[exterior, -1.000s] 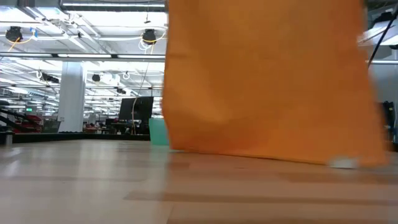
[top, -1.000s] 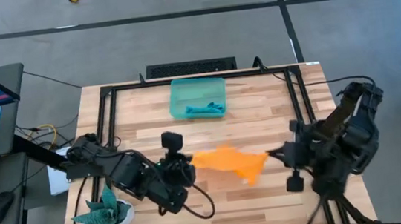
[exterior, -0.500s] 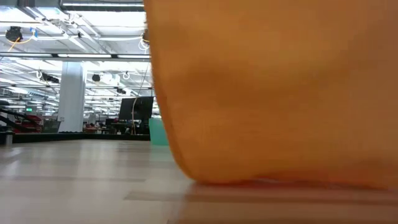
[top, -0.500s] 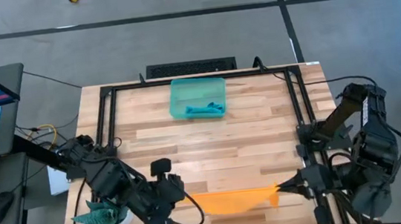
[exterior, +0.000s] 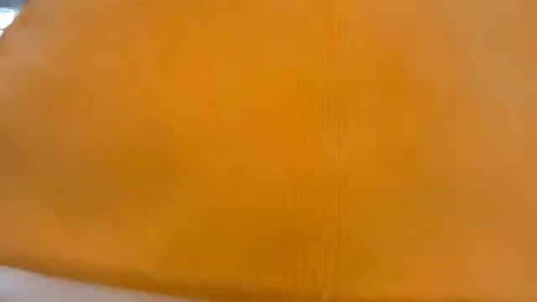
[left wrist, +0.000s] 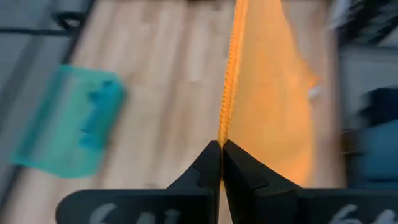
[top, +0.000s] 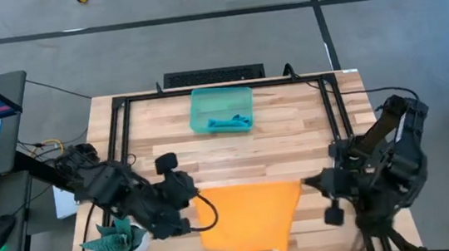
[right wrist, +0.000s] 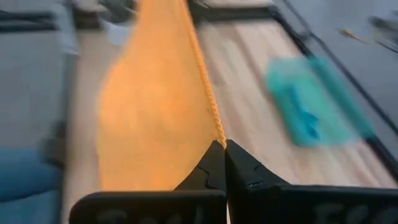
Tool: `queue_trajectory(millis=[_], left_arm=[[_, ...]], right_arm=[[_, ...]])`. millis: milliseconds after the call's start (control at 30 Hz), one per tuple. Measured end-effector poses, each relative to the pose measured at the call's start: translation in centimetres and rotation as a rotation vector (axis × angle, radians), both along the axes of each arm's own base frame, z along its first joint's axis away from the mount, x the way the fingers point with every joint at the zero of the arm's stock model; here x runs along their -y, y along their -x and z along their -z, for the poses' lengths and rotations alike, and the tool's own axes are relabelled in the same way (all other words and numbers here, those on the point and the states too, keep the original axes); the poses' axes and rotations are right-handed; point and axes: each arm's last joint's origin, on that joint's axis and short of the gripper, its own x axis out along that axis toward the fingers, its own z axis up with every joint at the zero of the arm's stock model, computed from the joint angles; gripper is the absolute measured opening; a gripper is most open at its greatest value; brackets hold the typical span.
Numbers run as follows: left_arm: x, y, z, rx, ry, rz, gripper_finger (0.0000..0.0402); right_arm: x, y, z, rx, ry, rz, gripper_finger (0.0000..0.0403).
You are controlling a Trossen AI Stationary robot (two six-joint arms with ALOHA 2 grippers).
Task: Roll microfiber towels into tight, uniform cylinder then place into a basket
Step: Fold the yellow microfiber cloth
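Towel between left gripper and right gripper

The high camera looks straight down on the whole surface, the low one sits at surface height right against the orange towel, and both wrist cameras face along that towel with the basket off to the side.

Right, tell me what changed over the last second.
Both grippers, left and right, swung the orange towel to the near edge and back, spreading it from a bunched strip into a broad sheet. Both stayed clamped on its corners. The basket with the teal towel didn't move.
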Motion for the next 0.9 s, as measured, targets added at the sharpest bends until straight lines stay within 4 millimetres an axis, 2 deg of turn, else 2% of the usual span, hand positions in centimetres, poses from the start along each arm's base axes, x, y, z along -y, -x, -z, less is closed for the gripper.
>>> queue_trajectory(millis=[67, 267, 400, 533, 700, 900], left_arm=[[-0.5, -1.0, 1.7, -0.052, -0.094, -0.022, 0.0000], [-3.0, -3.5, 8.1, -0.266, -0.296, -0.099, 0.0000], [-4.8, -4.1, 12.0, -0.350, -0.459, -0.169, 0.0000], [-5.5, -4.8, 15.4, -0.370, -0.496, -0.180, 0.0000], [-5.8, -5.3, 19.2, -0.406, -0.471, -0.102, 0.0000], [-6.0, -4.7, 21.3, -0.446, -0.491, -0.097, 0.0000]], right_arm=[[0.5, -0.5, 1.6, -0.049, 0.039, 0.085, 0.0007], [1.3, -2.3, 6.9, -0.142, 0.156, 0.195, 0.0007], [2.6, -3.3, 11.3, -0.203, 0.242, 0.306, 0.0007], [3.8, -3.9, 15.0, -0.243, 0.287, 0.367, 0.0007], [4.3, -4.3, 17.6, -0.271, 0.315, 0.310, 0.0007], [3.6, -5.0, 18.8, -0.281, 0.321, 0.173, 0.0008]])
